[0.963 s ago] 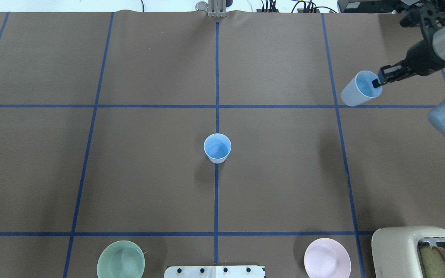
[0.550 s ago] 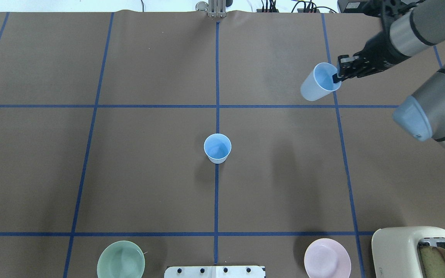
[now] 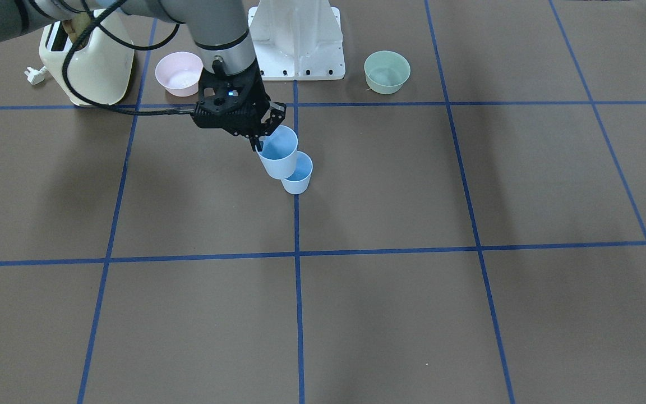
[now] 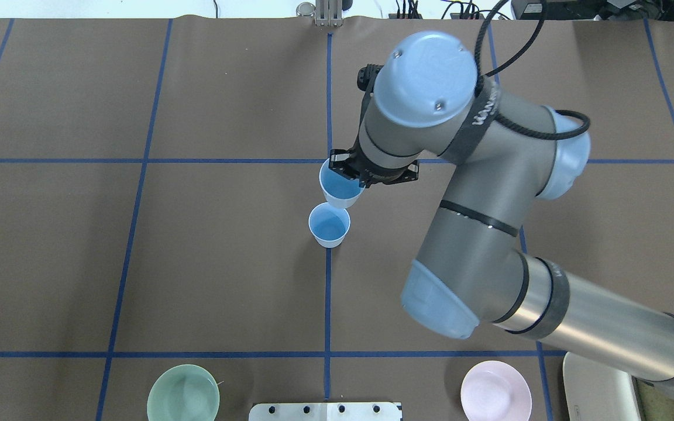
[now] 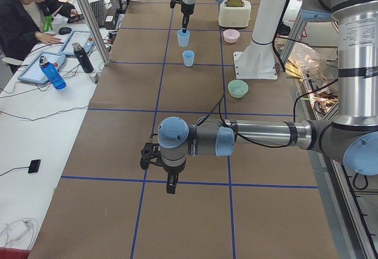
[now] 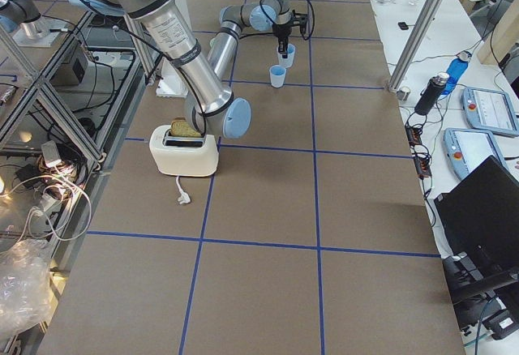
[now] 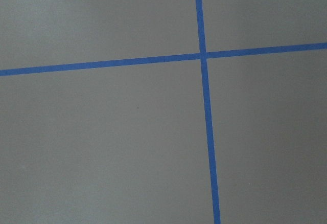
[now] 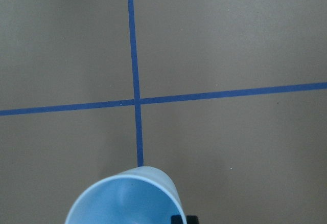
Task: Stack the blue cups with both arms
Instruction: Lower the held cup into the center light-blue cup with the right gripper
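Pale-blue plastic, both cups have the mouth up and the long axis about vertical. The standing cup [image 4: 329,225] rests with its narrow base on the brown table [image 4: 226,263], right on the blue tape line [image 4: 327,304] that runs down the middle. The held cup [image 4: 340,190] hangs in the air, clear of the table and very near the standing cup, but not inside it; if it leans a little I cannot tell. The right gripper [image 3: 259,143] is clamped on its rim, with one finger [image 8: 184,219] inside the mouth and the other outside the wall. The left gripper [image 5: 171,187] hangs over the table well apart from both cups, and I cannot tell if its fingers are apart or together.
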Robot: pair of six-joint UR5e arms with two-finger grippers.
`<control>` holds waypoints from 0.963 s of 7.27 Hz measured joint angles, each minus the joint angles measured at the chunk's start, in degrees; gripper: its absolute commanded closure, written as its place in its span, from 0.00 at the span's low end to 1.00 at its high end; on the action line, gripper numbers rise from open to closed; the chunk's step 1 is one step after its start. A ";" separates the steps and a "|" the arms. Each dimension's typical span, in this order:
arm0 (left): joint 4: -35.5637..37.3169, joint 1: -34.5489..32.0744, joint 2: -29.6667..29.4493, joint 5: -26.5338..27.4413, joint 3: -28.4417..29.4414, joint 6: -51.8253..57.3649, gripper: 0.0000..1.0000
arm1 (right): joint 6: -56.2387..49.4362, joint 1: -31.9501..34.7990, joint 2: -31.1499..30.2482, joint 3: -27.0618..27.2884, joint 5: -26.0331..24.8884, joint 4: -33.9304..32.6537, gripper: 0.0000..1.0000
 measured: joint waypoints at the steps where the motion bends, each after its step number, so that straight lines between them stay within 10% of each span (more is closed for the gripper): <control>1: 0.00 0.00 0.02 -0.02 0.00 0.00 0.01 | 1.58 -2.23 1.69 -1.85 -2.50 -1.08 1.00; 7: -0.34 0.06 0.00 -0.03 -0.07 0.00 0.02 | 2.56 -5.67 2.13 -6.72 -5.70 -1.50 1.00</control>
